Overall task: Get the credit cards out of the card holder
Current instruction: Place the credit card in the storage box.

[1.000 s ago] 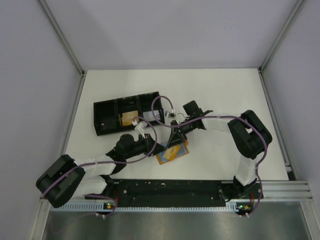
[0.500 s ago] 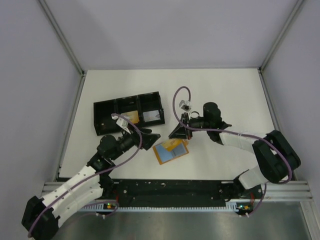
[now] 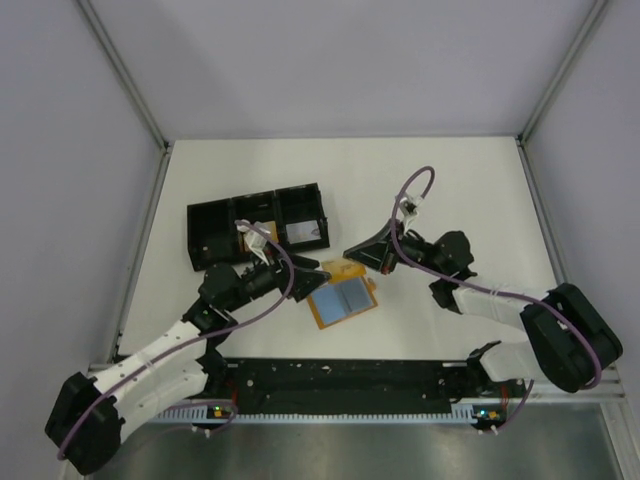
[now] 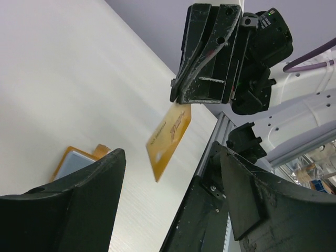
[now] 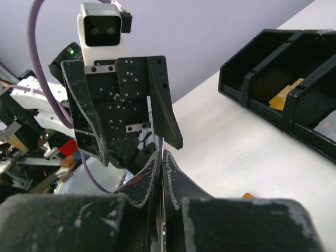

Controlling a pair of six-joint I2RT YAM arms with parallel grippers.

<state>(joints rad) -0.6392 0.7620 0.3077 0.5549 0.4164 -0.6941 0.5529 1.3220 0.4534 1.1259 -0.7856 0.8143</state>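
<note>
The orange-tan card holder (image 3: 321,319) lies flat on the table near the front middle, with a pale blue-grey credit card (image 3: 343,300) showing in it. The holder (image 4: 67,153) and that card (image 4: 75,164) also show low left in the left wrist view. My right gripper (image 3: 351,254) is shut on a gold credit card (image 3: 338,270) that sticks out from its tips above the holder's far edge. This gold card (image 4: 169,139) sticks out ahead of the right gripper (image 4: 180,101), toward the left one. My left gripper (image 3: 312,273) stands open, facing that card, with nothing between its fingers. The right gripper (image 5: 161,153) pinches the card edge-on.
A black three-compartment tray (image 3: 205,236) sits at the left rear, with a gold card (image 3: 262,236) in its middle bin and a pale card (image 3: 306,233) in its right bin. The arms' base rail (image 3: 350,380) runs along the near edge. Grey walls enclose the table.
My left gripper has opened and lifted. The right gripper has pulled away to the right and lifted with the gold card. The holder now lies uncovered.
</note>
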